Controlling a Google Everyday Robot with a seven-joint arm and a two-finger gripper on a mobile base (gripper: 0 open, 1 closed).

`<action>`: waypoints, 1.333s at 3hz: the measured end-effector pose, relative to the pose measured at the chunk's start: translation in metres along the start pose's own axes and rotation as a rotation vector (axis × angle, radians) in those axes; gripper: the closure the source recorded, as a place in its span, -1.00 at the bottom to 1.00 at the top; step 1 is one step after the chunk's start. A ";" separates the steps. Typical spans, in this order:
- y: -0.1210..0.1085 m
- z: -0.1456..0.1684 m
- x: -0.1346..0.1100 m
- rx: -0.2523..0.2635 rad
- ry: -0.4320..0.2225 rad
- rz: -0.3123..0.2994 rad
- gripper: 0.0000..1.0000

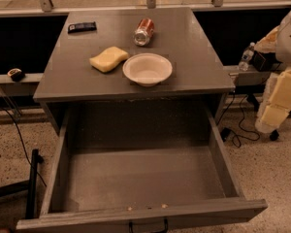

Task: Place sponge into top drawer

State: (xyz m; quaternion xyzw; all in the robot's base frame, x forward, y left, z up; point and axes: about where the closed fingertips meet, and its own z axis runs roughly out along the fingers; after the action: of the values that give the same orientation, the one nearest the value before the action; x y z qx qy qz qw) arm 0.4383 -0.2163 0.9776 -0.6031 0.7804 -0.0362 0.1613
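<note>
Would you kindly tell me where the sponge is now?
In the camera view, the sponge lies on the tabletop, just left of the white bowl; the gripper is far right.

Pale yellow sponge (108,58) lies flat on the tabletop (184,42) above the open top drawer (140,178), pincer (280,103) far right.

No text is legible; the claw (279,102) hangs far right.

White bowl (147,69), soda can (144,31), black candy bar (82,27).
</note>
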 end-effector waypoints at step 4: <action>-0.115 0.117 -0.113 0.005 -0.155 0.027 -1.00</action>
State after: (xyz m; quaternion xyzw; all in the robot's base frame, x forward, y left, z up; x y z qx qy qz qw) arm 0.6050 -0.1232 0.9195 -0.5930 0.7735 0.0107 0.2233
